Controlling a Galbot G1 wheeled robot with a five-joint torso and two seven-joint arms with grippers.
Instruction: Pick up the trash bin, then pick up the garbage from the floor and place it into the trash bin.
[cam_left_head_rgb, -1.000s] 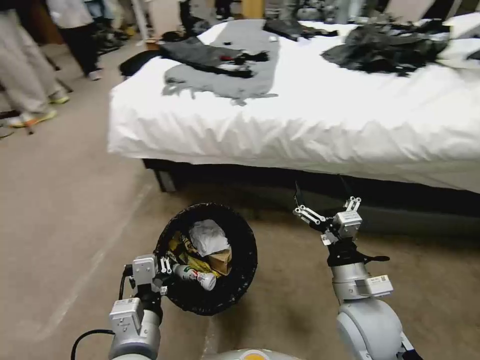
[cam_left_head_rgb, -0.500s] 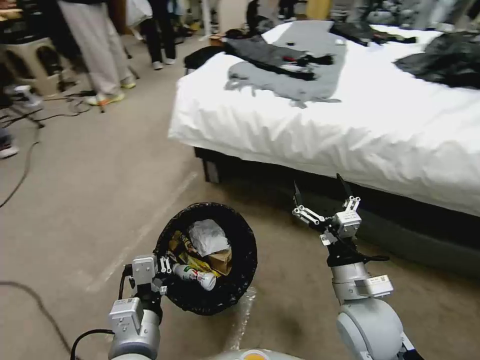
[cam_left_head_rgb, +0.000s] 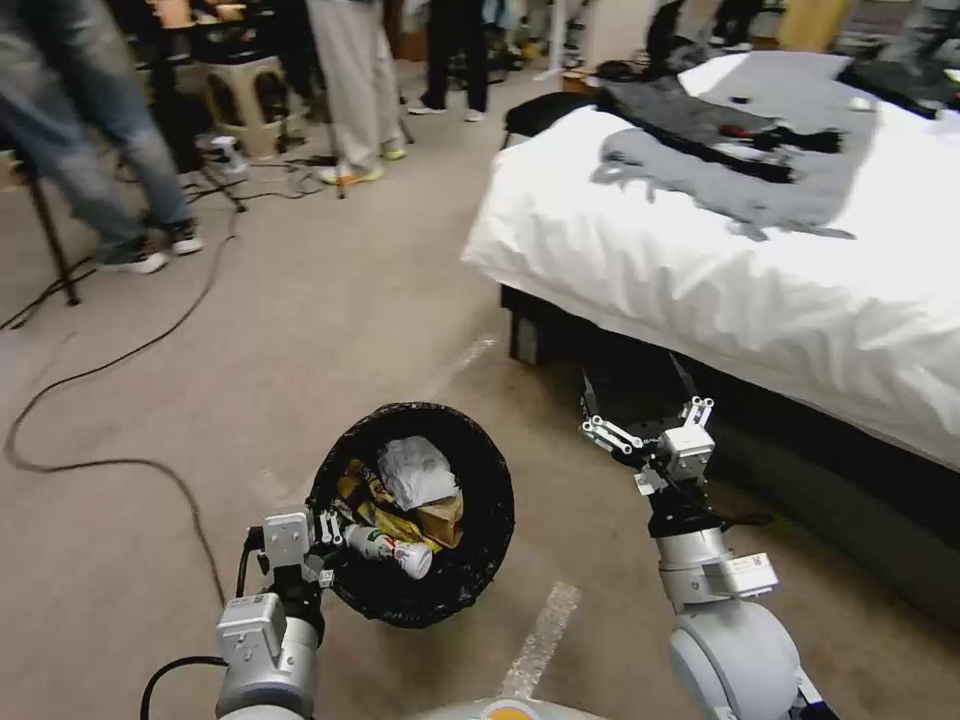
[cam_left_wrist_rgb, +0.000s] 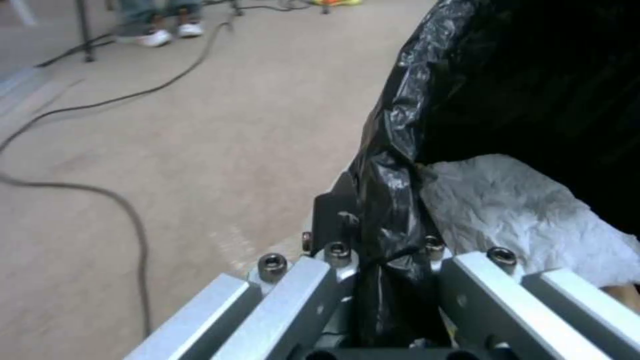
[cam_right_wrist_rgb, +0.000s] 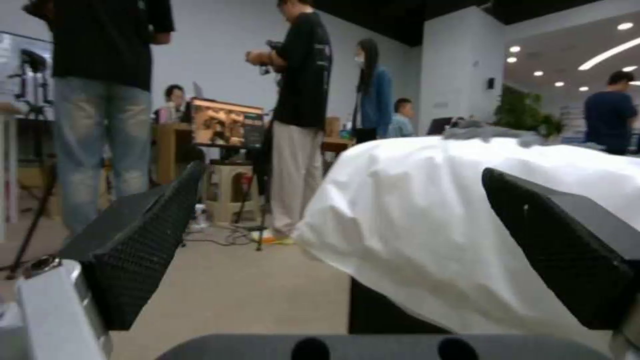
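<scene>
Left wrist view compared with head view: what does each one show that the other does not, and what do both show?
Left wrist alone: the left gripper pinching the glossy liner at the rim of the trash bin.
Head alone: the open right gripper held empty near the bed, plus a bottle and a yellow wrapper in the bin.
Both: bin, crumpled tissue, floor cable.

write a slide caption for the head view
Left claw shut on the rim of the bin, which holds garbage; right claw open and empty beside the bed.
</scene>
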